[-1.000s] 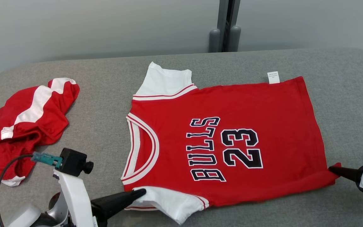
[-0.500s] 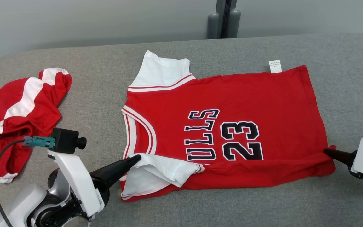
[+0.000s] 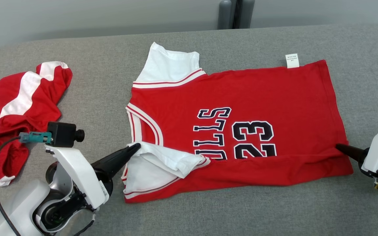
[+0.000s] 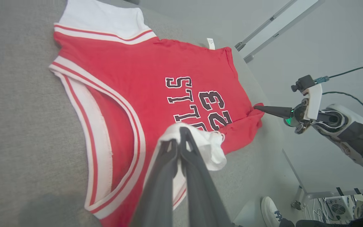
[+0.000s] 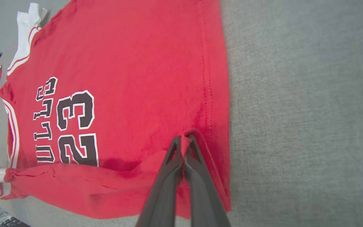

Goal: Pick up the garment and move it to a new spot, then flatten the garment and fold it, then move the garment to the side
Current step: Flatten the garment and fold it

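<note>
The left end effector (image 3: 138,146) is pinched shut on the white near sleeve (image 3: 162,160) of the jersey (image 3: 241,91), holding it raised and doubled over on the collar side of the printed 23 (image 3: 254,139). The right end effector (image 3: 338,147) is likewise closed tight, on the hem corner (image 5: 202,142) on the opposite side of the 23. Between the two grips the jersey's near edge is turned over in one long roll, whose crease lies across the lower part of the 23.

The jersey lies flat on the table (image 3: 274,213) with its long axis, collar to hem, running along the line joining the two end effectors. All the unfolded cloth lies beyond the 23 from both of them, out to the far sleeve (image 3: 169,65) and the white label (image 3: 291,60). So the fold probably has to travel straight across the 23, with both arms moving level, each on its own end. A crumpled red garment (image 3: 18,108) sits well past the collar from the 23, clear of that path.
</note>
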Controlling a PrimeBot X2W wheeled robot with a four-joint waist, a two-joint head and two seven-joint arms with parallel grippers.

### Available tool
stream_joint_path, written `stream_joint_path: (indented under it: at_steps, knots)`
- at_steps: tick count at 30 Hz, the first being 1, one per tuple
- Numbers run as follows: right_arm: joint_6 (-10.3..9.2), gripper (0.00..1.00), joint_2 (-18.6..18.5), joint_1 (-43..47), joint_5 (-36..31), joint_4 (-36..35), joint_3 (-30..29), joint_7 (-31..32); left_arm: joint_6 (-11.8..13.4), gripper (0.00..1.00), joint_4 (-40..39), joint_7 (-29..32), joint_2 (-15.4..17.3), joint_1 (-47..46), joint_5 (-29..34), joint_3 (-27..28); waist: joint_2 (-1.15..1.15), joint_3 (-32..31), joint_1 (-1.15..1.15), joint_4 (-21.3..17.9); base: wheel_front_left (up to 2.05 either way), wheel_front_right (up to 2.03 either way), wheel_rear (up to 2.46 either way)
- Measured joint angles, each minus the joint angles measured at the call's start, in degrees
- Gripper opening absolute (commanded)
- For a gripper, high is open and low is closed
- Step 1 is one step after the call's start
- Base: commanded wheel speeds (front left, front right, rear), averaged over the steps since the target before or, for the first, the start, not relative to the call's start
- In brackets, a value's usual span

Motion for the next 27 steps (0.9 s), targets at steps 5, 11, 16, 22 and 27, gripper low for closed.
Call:
stream_joint_path:
  at_steps: [5, 11, 16, 22, 27]
  knots:
    - [0.01, 0.0, 0.43, -0.06, -0.92, -0.4, -1.1, -2.02, -0.04, 0.0, 1.32, -1.12, -0.75, -0.79, 0.59, 0.46, 0.0, 0.42, 0.0, 0.12, 0.0, 0.0, 0.0]
    - [0.0, 0.0, 0.45, -0.57, -2.78, -0.43, -1.58, -4.53, -0.03, 0.0, 3.09, -2.13, -1.81, -1.32, 1.69, 0.26, 0.0, 1.15, 0.0, 0.29, 0.0, 0.0, 0.0]
    - [0.01, 0.0, 0.74, -0.76, -3.82, -0.48, -1.72, -5.9, -0.03, 0.0, 4.61, -2.61, -3.25, -2.35, 2.77, -0.22, 0.0, 1.84, 0.0, 0.42, 0.0, 0.0, 0.0]
    - [0.01, 0.0, 1.27, -1.46, -4.88, -0.33, -1.67, -6.99, 0.8, 0.0, 7.14, -3.96, -4.94, -4.04, 4.67, -0.43, 0.0, 2.69, 0.0, 0.62, 0.0, 0.0, 0.0]
    - [0.0, 0.0, 1.55, -1.54, -5.56, -0.2, -1.12, -7.05, 0.94, 0.0, 9.68, -4.6, -6.32, -5.24, 5.88, -0.9, 0.0, 3.33, 0.0, 0.82, 0.0, 0.0, 0.0]
